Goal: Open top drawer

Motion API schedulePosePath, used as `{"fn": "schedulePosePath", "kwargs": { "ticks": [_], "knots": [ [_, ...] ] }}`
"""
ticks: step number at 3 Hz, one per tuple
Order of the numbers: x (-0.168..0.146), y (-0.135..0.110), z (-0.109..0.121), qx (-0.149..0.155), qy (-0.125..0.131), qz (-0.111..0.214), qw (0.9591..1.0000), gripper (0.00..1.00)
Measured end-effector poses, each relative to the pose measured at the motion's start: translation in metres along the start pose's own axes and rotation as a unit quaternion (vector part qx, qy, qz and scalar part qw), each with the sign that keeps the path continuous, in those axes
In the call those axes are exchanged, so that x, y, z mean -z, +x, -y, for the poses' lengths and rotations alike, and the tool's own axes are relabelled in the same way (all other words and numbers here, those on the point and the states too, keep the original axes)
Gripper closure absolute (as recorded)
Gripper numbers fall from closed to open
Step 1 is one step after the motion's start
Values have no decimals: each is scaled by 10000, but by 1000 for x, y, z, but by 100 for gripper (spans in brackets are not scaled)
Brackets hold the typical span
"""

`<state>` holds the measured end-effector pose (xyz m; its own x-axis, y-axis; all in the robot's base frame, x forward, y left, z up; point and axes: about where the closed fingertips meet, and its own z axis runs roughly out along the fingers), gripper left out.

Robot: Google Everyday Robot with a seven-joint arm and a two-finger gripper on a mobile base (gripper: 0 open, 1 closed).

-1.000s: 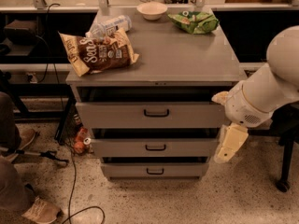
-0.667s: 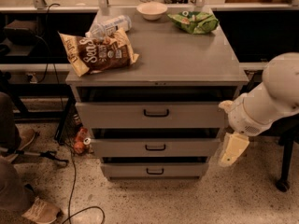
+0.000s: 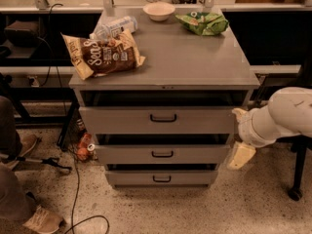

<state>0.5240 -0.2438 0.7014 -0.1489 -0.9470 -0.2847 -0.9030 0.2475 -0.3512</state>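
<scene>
Camera view, top drawer [image 3: 161, 120] (perhaps ajar), tool [image 3: 240, 154] beside it

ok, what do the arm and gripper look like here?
The arm is a smooth off-white shell made of rounded, bulbous segments. The gripper, low beside the right side of the cabinet, is cream-yellow, flatter and blunt-ended. No cables, markings or labels show on either.
</scene>
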Motion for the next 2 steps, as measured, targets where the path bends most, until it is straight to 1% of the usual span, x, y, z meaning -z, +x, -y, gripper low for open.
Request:
{"fn": "schedulePosePath", "kwargs": {
  "ticks": [1,2],
  "knots": [
    [-24,-10,23,273,258,168,9992,0],
    [-48,-23,41,514,295,340,9977,0]
  ]
}}
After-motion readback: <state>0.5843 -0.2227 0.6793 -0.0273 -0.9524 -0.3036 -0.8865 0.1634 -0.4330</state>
